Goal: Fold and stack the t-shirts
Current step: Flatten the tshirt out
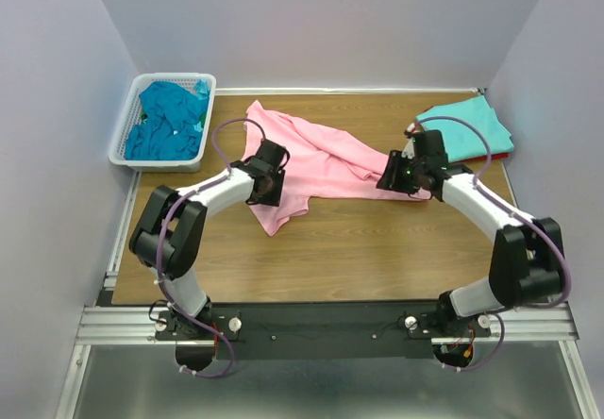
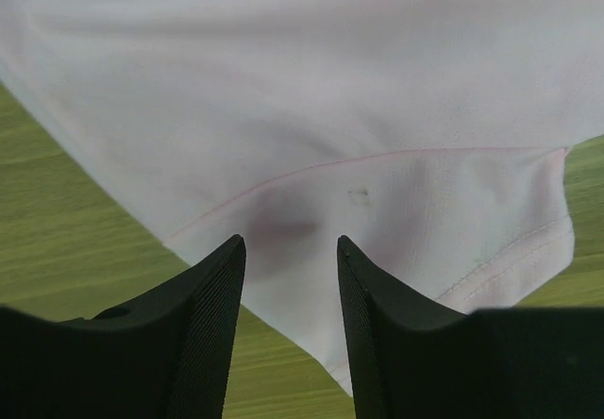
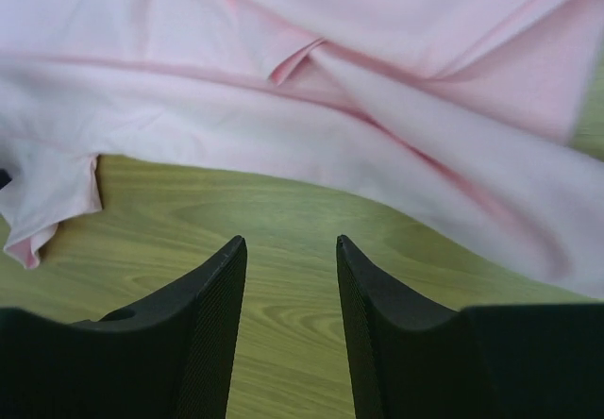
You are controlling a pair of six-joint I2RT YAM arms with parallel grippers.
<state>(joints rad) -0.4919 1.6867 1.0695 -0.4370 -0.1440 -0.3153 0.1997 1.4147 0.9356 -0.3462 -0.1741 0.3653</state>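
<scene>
My left claw point(image 2: 291, 242) hangs released over the pink t-shirt point(image 1: 316, 164). Its jaws are apart with only cloth lying beneath them, close to a stitched hem, and nothing is pinched. My right claw point(image 3: 291, 242) is released too, jaws apart above bare desk point(image 1: 377, 249) just beside the right-hand part of the shirt's near edge, which runs in loose folds ahead of it.

The pink shirt lies rumpled across the middle of the desk toward the far edge, with one tail reaching toward the near edge on the left. I judge it lies there because the open middle gives both arms room to flatten and fold it. It is not yet flat, so the folding has hardly begun.

At the far right corner an aqua t-shirt point(image 1: 467, 126) sits folded on a red t-shirt point(image 1: 498, 158), of which only a sliver shows. That looks like the finished stack, set clear of the working space. At the far left corner the white basket point(image 1: 127, 138) holds a heap of unfolded teal-blue t-shirts point(image 1: 170, 122), seemingly awaiting their turn.
</scene>
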